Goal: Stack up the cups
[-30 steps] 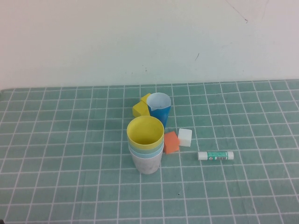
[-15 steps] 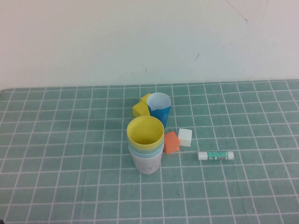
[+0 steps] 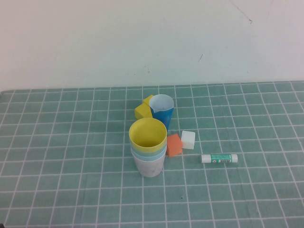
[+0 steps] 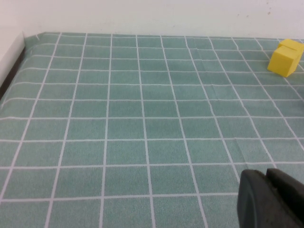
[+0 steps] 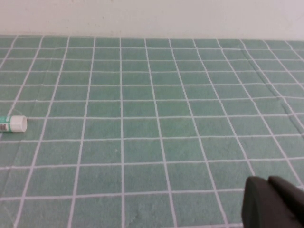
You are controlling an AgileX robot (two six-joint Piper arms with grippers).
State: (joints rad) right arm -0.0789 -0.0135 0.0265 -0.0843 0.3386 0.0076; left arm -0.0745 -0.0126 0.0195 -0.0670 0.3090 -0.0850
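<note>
A: High view first: how far along is the stacking?
B: Three cups point(image 3: 148, 151) sit nested mid-bench, yellow in pale blue in a whitish one. A darker blue cup point(image 3: 162, 110) stands apart, just beyond, so I'd say one is left. Matte plastic, tapered round walls.
A: Left wrist view?
B: Left claw point(image 4: 271, 199) clenched, empty, over checked cloth; a yellow cube point(image 4: 285, 57) lies far off.
A: Right wrist view?
B: Right claw point(image 5: 273, 203) clenched, empty; a glue stick point(image 5: 13, 124) nearby.
</note>
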